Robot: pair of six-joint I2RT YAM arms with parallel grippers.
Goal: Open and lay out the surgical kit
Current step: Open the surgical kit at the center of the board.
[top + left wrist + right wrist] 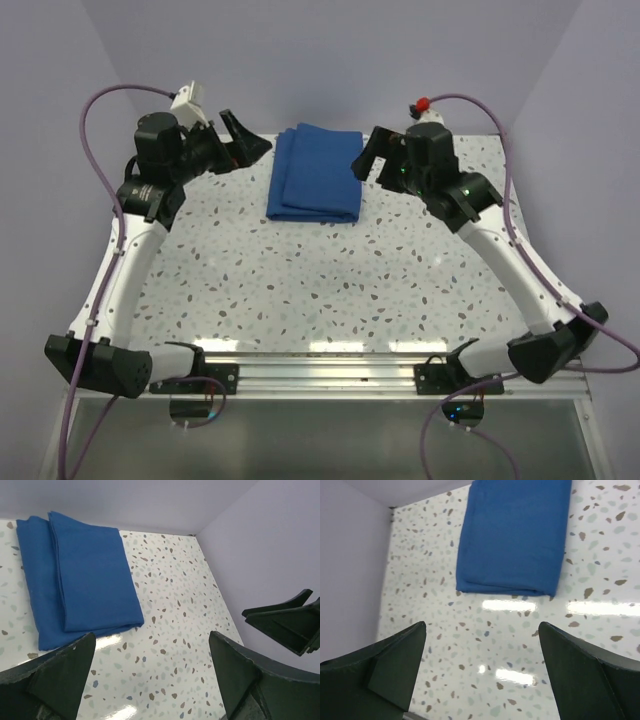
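The surgical kit lies as a folded royal-blue cloth bundle at the back middle of the speckled table, closed and flat. What it holds is hidden. My left gripper hovers just left of the bundle, open and empty. In the left wrist view the bundle lies ahead and to the left of my open left gripper. My right gripper hovers at the bundle's right edge, also open and empty. The right wrist view has the bundle ahead of the spread right gripper.
The speckled table is walled by lavender panels at the back and sides, close behind the bundle. The right gripper's fingers show at the right edge of the left wrist view. An aluminium rail carries both arm bases.
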